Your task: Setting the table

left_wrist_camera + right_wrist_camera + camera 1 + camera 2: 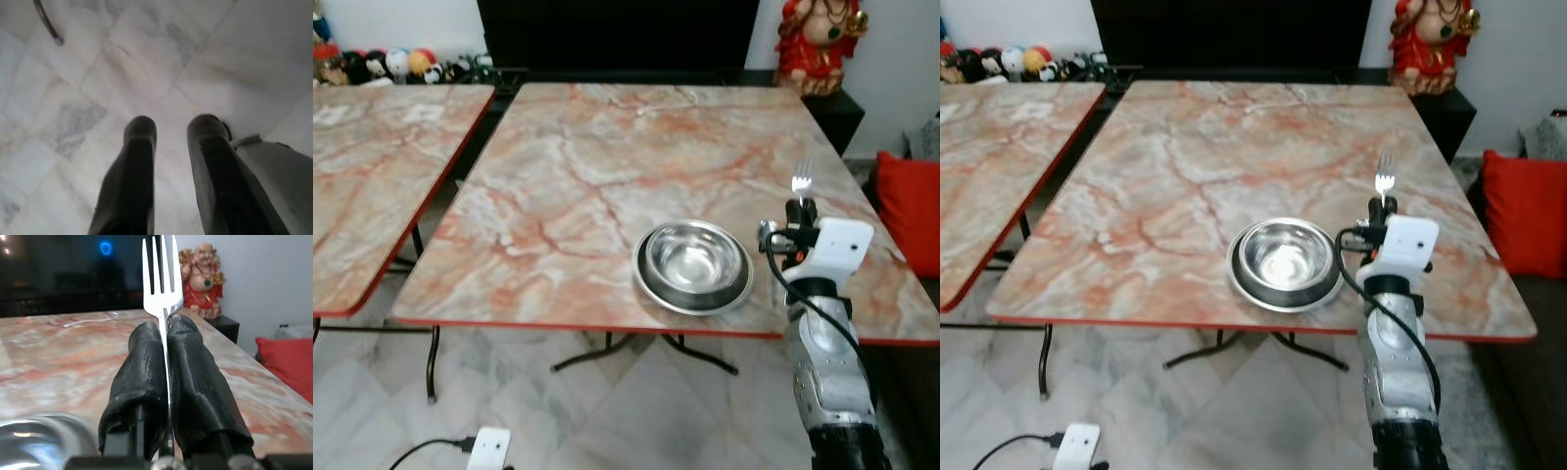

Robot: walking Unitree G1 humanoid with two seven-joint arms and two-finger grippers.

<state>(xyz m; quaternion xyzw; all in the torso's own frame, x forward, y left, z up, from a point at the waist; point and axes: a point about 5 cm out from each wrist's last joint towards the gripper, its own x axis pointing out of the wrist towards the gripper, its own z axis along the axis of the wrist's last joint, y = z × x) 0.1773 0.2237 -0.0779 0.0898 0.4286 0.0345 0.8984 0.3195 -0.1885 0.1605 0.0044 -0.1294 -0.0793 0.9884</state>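
While right end effector (165, 340) clamps one fork (161, 281), one bowl (695, 260) on one plate (651, 290), left end effector (171, 132) apart.

Right arm (1393, 377): silver ribbed metal casing, darker black section at the lower end. White boxy wrist housing (1404, 245) with rounded corners is mounted above it. A black cable (1400, 318) is looped from the wrist down along the silver casing. Right gripper (165, 340): two long black fingers, rubbery wrinkled surface. Left gripper (169, 129): two matte black rounded fingers, with a pale grey-white housing (276, 171) seen beside one finger.
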